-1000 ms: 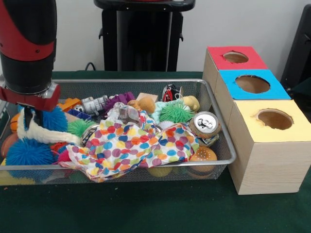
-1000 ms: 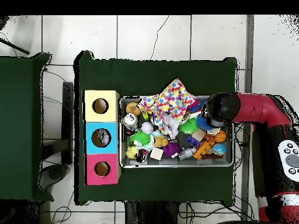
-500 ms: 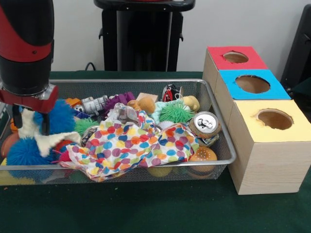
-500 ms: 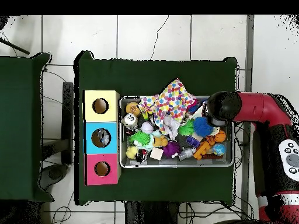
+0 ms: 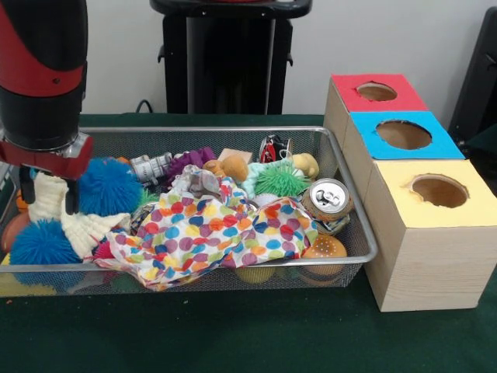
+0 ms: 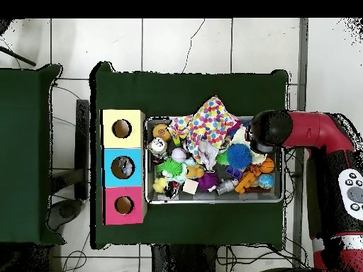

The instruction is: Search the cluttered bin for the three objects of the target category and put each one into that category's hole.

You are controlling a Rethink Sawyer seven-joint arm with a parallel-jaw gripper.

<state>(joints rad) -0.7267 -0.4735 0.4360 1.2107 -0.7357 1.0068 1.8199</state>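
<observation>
My gripper [image 5: 48, 196] hangs over the left end of the wire mesh bin [image 5: 233, 130], open over a cream fuzzy cloth [image 5: 74, 221] that lies on the toys. A blue spiky ball [image 5: 109, 186] rests against the cloth's right side and a second blue spiky ball [image 5: 35, 242] lies below it. In the overhead view the red arm's wrist [image 6: 268, 130] covers the gripper at the bin's right end. The three boxes stand in a row beside the bin: red hole [image 5: 377, 92], blue hole [image 5: 403, 134], yellow hole [image 5: 439, 190].
A polka-dot cloth [image 5: 210, 233] drapes over the bin's middle and front rim. A drinks can [image 5: 328, 198], toy burger [image 5: 324, 249], green spiky ball [image 5: 278, 180], purple toy [image 5: 190, 161] and several other toys fill the bin [image 6: 216, 200].
The gripper has opened and let go of the cream cloth. The upper blue spiky ball has shifted right, out from behind the cloth.
</observation>
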